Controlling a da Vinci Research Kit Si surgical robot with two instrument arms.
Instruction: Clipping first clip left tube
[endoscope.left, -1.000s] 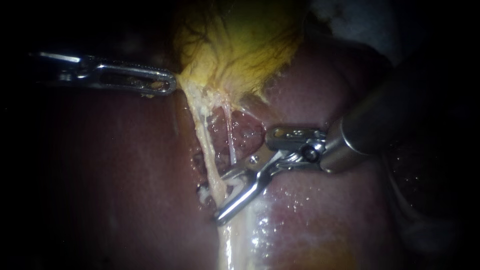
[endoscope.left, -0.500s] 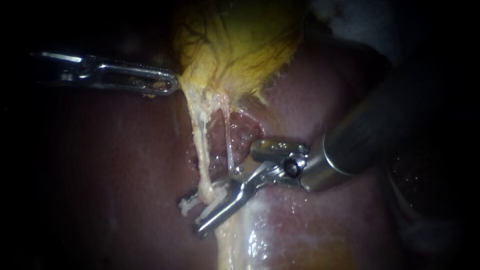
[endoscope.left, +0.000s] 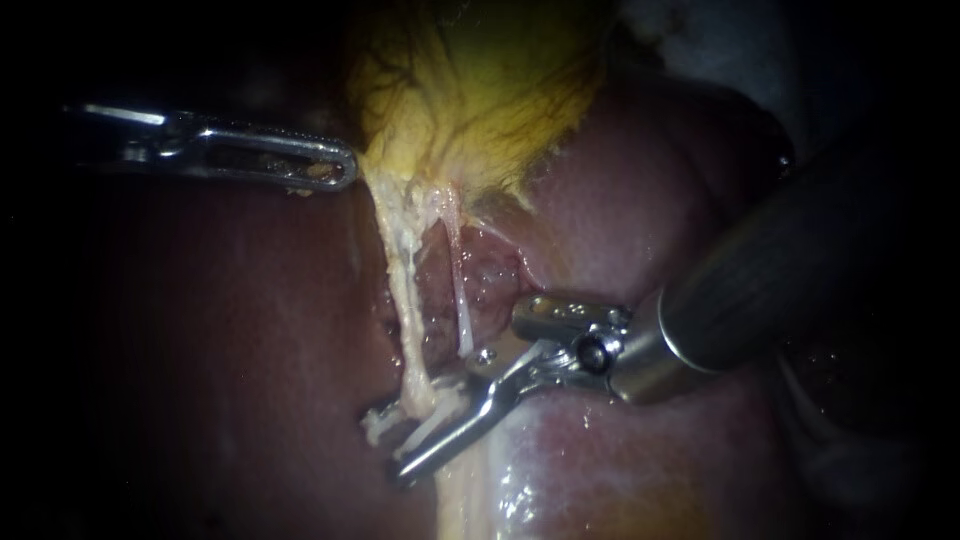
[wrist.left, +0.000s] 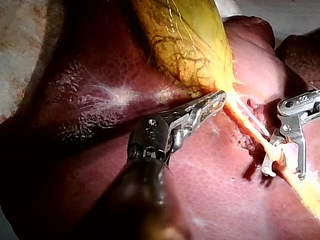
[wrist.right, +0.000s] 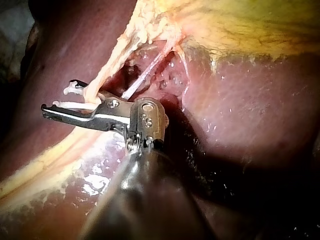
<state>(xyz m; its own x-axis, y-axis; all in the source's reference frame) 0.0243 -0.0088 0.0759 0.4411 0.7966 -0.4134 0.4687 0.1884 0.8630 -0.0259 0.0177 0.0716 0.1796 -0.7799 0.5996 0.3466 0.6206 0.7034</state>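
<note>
The yellow gallbladder (endoscope.left: 480, 90) (wrist.left: 185, 40) hangs over the dark red liver (endoscope.left: 200, 350). My left instrument (endoscope.left: 335, 170) (wrist.left: 217, 100) has its jaws shut on the gallbladder's lower edge and holds it taut. Two tubes run down from there: the thick pale left tube (endoscope.left: 400, 290) and the thin right tube (endoscope.left: 460, 290). My right instrument (endoscope.left: 388, 445) (wrist.left: 284, 172) (wrist.right: 57, 97) carries a white clip (endoscope.left: 378, 420) (wrist.right: 67, 104) in its jaws. The jaws stand apart, and the clip straddles the low part of the left tube.
A strip of pale yellow fatty tissue (endoscope.left: 470, 500) continues down the liver below the jaws. The right instrument's wrist joint (endoscope.left: 575, 345) lies just beside the lower end of the right tube. Wet, raw tissue (endoscope.left: 490, 270) shows between the two tubes.
My right instrument has slid left and down, bringing its jaws and the clip across the left tube. The left instrument has stayed put on the gallbladder.
</note>
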